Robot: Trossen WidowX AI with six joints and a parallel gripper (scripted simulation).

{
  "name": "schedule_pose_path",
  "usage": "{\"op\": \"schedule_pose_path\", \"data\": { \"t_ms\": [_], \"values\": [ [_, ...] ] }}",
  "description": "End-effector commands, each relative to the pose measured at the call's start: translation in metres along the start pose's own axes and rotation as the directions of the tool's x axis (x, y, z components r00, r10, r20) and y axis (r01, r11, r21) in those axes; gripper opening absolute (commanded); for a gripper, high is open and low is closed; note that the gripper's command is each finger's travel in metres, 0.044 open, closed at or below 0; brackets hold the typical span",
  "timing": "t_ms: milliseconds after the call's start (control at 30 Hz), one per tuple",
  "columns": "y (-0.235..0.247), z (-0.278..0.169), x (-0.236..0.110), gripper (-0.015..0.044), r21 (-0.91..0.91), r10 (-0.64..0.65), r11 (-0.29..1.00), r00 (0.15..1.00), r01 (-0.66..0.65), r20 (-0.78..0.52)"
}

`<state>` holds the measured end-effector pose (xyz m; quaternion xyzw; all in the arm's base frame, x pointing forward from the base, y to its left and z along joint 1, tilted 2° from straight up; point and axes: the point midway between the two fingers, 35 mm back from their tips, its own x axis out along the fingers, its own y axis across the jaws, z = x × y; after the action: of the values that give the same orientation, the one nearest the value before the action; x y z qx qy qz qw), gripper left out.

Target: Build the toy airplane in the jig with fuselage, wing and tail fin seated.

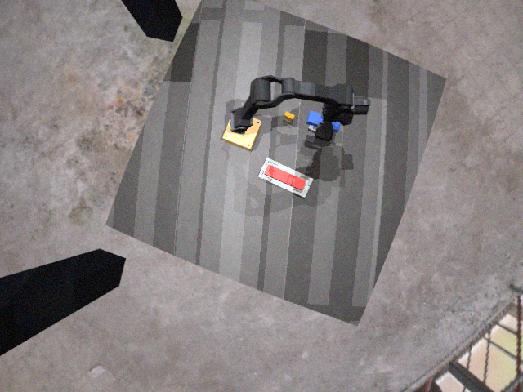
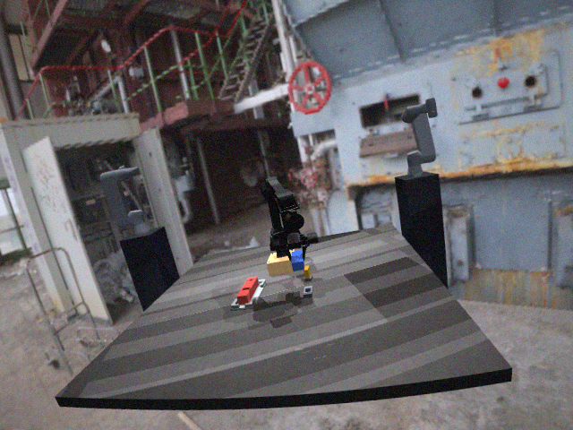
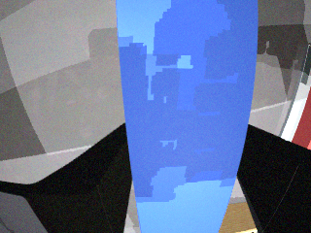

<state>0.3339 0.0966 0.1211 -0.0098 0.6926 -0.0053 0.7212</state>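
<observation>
You have the flat blue rectangular wing piece (image 1: pixel 315 118) clamped in the black parallel-jaw gripper (image 1: pixel 324 126), with the jaws closed hard on it. In the exterior view the wing (image 2: pixel 296 260) hangs above the striped grey table top (image 2: pixel 370 323), lifted off it. In the wrist view the blue slab (image 3: pixel 189 104) fills the middle of the frame and runs up and away from the camera between the 2 dark fingers, so the grip looks centred. Its tab cannot be made out in any view.

The long red block-shaped fuselage (image 1: pixel 287 175) already lies flat in the pale grey rectangular cradle jig (image 1: pixel 305 193), well apart from the gripper and nearer the table's middle. The small orange-yellow tail fin piece (image 1: pixel 288 116) sits on the table between the tan square base plate (image 1: pixel 254 143) of the arm and the gripper, untouched. A small dark square item (image 2: pixel 307 290) lies on the table below the wing in the exterior view; what it is cannot be told.

By my reading, 1 of the 3 parts is seated and you are in the carry stage of the 2nd. Your next move calls for bringing the wing across over the fuselage, turning it so its long side crosses the red block, and lining the tab up with the top socket before lowering straight down. Keep the descent slow: the socket is too small to see from here, so expect to correct by feel. Release only once the wing sits down on the fuselage.
</observation>
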Motion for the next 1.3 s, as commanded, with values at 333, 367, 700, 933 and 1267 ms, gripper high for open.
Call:
{"op": "schedule_pose_path", "data": {
  "t_ms": [333,367,700,933,1267],
  "values": [
    [-0.044,0.005,0.006,0.0000,-0.226,0.002,0.974,1.000,-0.002,0.002],
    [-0.047,0.005,0.007,0.0000,-0.243,0.002,0.970,1.000,-0.001,0.002],
    [-0.080,0.004,0.012,0.0000,-0.408,0.000,0.913,1.000,0.001,0.002],
    [-0.103,0.002,0.016,0.0000,-0.518,-0.001,0.856,1.000,0.002,0.002],
    [-0.135,-0.004,0.021,0.0000,-0.661,-0.004,0.751,1.000,0.004,0.002]
  ]
}}
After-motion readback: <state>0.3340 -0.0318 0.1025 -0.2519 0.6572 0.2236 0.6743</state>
